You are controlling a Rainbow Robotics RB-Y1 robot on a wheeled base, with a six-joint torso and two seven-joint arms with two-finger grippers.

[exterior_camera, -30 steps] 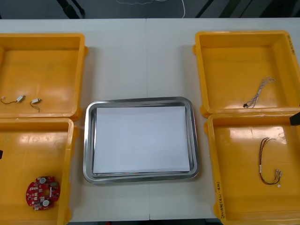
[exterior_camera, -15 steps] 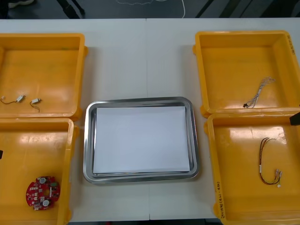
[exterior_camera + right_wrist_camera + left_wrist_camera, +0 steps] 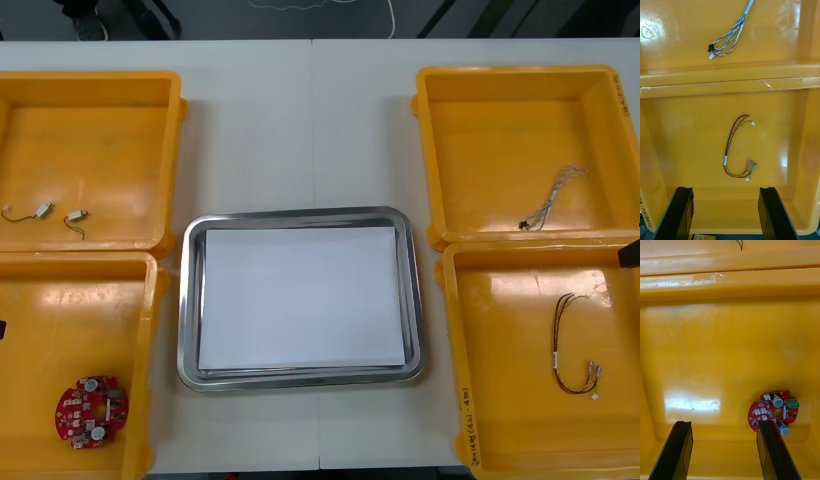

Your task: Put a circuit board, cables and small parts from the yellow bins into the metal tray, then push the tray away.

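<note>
A metal tray (image 3: 190, 300) with a white inside lies mid-table. The round red circuit board (image 3: 91, 411) rests in the near left bin (image 3: 152, 330). In the left wrist view, my left gripper (image 3: 724, 424) hangs open over that bin, and the circuit board (image 3: 774, 411) sits just past one fingertip. The red and yellow cable (image 3: 572, 345) lies in the near right bin (image 3: 452, 360). My right gripper (image 3: 726, 189) is open above it, the red and yellow cable (image 3: 738, 148) lying just beyond the gap between its fingers. Nothing is held.
Two small metal parts (image 3: 42, 211) with short wires lie in the far left bin (image 3: 170, 150). A twisted blue and white cable (image 3: 550, 198) lies in the far right bin (image 3: 425, 150). Bare table runs between the far bins, beyond the tray.
</note>
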